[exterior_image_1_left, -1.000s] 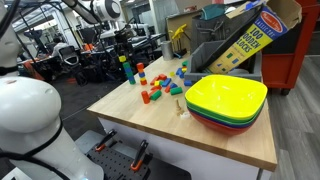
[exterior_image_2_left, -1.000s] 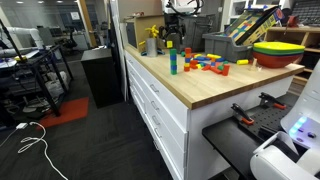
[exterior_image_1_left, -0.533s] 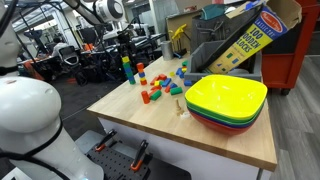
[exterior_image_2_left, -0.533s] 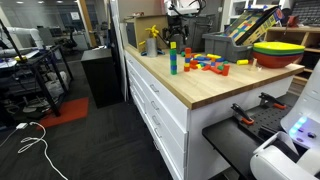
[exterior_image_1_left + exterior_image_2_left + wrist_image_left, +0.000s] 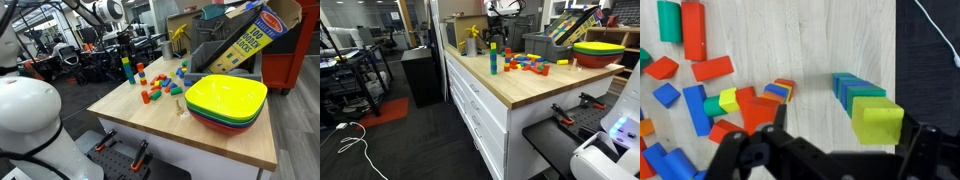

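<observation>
A tower of stacked blocks, blue and green below with a yellow block on top, stands on the wooden table. It also shows in both exterior views. My gripper hangs above the tower, open, with a finger on either side of the yellow block and not touching it. It also shows in both exterior views. Loose coloured blocks lie beside the tower.
A stack of yellow, green and red bowls sits at one end of the table. A tilted cardboard blocks box stands behind it. The loose block pile lies mid-table. The table edge runs right by the tower.
The arm shifted slightly above the tower a second ago and has since held still. The yellow block has shifted at the top of the tower; the other blocks have not moved.
</observation>
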`<state>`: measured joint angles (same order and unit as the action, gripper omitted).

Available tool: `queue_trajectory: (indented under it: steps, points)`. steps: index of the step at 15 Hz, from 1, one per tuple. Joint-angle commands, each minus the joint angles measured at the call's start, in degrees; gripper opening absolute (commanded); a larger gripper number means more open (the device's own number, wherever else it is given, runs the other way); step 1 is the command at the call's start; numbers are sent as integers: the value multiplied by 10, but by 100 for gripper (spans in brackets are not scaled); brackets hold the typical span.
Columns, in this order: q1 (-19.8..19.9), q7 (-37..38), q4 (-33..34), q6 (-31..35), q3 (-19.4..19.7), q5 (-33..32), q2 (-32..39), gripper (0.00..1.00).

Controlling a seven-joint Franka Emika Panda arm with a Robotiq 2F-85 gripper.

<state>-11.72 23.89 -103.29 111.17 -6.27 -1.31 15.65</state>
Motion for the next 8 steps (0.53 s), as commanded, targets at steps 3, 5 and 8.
queue_trajectory:
  steps: [3, 5, 8]
  points:
    - [0, 1, -12, 7, 1, 4, -9, 100]
    - [0, 1, -13, 7, 2, 5, -9, 100]
    - [0, 1, -14, 8, 2, 6, -9, 100]
